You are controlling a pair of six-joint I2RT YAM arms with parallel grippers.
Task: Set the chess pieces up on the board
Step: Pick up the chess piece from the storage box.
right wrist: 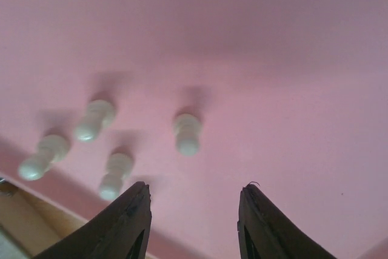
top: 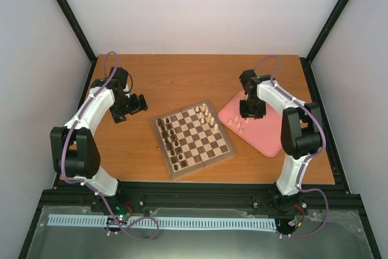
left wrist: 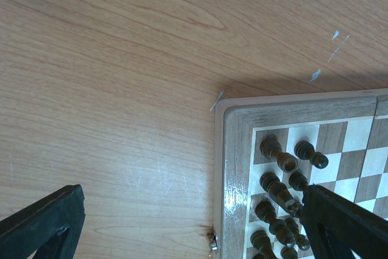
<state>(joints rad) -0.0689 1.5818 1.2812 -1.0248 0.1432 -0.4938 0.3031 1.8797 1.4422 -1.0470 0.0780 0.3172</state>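
Observation:
The wooden chessboard (top: 193,139) lies in the middle of the table. Dark pieces (top: 169,138) stand along its left side and several cream pieces (top: 207,116) stand at its far right corner. Several more cream pieces (top: 239,124) stand on the pink tray (top: 270,135); they also show in the right wrist view (right wrist: 187,133). My right gripper (top: 251,112) hangs over the tray, open and empty (right wrist: 194,193), just short of the nearest cream pawn. My left gripper (top: 140,102) is open and empty, left of the board's far corner (left wrist: 233,119).
The pink tray lies to the right of the board, partly under the right arm. Dark pieces (left wrist: 279,180) stand close to my left gripper's right finger (left wrist: 345,222). Bare wood lies left of the board.

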